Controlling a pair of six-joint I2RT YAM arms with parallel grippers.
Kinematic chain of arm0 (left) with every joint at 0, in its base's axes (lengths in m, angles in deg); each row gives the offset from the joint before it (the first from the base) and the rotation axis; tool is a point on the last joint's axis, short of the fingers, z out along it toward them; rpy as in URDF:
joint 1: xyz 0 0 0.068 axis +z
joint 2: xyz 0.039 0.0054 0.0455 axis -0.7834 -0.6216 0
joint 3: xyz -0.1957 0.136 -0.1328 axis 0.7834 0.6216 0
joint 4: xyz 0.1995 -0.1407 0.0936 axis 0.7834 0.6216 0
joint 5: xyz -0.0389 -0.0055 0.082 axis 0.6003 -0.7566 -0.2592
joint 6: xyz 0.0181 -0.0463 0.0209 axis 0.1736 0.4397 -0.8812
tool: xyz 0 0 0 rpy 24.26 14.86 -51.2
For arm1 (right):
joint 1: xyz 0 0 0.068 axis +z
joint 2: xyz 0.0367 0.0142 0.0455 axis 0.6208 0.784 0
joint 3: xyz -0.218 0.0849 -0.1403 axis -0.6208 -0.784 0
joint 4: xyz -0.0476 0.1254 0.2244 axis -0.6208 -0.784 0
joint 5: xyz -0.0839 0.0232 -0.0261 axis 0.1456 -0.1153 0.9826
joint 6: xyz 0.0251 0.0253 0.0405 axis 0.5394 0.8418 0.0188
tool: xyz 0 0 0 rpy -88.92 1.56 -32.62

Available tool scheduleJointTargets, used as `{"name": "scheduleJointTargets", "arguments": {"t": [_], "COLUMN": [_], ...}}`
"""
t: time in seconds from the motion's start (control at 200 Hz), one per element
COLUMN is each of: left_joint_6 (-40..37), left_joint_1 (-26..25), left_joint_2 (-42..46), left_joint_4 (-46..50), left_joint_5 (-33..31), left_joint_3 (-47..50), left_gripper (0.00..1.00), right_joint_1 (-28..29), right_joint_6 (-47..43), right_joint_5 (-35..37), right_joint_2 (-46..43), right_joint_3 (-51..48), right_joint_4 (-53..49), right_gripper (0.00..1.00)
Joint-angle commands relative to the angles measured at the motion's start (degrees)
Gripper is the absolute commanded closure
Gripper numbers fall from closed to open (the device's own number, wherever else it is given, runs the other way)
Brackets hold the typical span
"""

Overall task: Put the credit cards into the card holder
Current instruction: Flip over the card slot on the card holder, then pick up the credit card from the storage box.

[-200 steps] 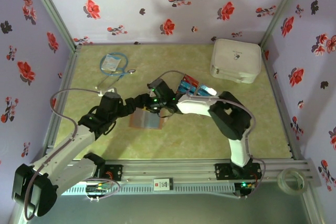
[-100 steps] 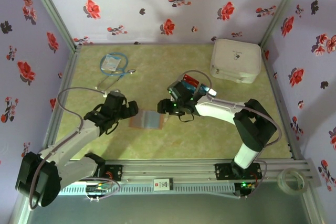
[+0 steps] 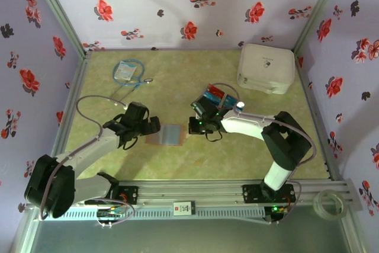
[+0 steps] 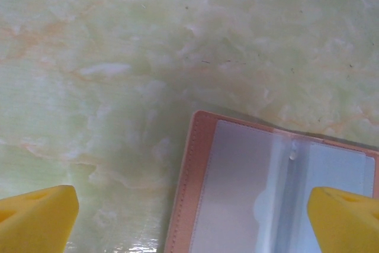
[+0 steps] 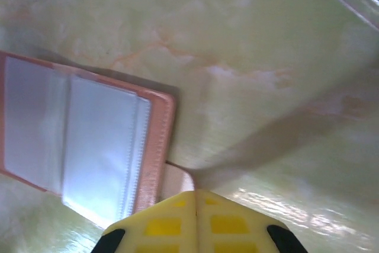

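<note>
Top external view: the card holder (image 3: 167,135) lies open at the table's (image 3: 237,152) centre, flanked by the left hand (image 3: 153,127), fingers apart, and the right hand (image 3: 192,127), fingers together, seemingly empty. The credit cards (image 3: 214,94) lie up-right, nearest the right hand.

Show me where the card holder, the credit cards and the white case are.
card holder (image 3: 168,134), top view, grey inner panel.
credit cards (image 3: 214,94), top view, middle of the pile.
white case (image 3: 266,67), top view, middle of its lid.

no text legible; marks on the white case (image 3: 266,68) blur.
</note>
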Motion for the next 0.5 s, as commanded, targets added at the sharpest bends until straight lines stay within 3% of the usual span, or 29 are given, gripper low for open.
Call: {"name": "scheduleJointTargets", "arguments": {"t": [0.0,0.23,0.495], "left_joint_6": [-1.6,-1.2,-1.1], "left_joint_1": [-1.6,-4.4,-6.3], "left_joint_2": [-1.2,-4.4,-7.1], "left_joint_4": [-0.4,-1.1,-1.8], "left_joint_5": [0.6,0.7,0.7], "left_joint_3": [-2.1,-3.1,-4.6], "left_gripper": [0.00,0.00,0.00], "right_joint_1": [-2.2,-5.4,-6.7], "right_joint_6": [-3.1,-8.5,-8.3], "right_joint_5": [0.5,0.6,0.7], "right_joint_2": [-3.2,-6.7,-9.3], "right_joint_3": [-1.6,-2.4,-6.2], "right_joint_4": [-1.4,-6.8,-7.8], "right_gripper": [1.00,1.00,1.00]}}
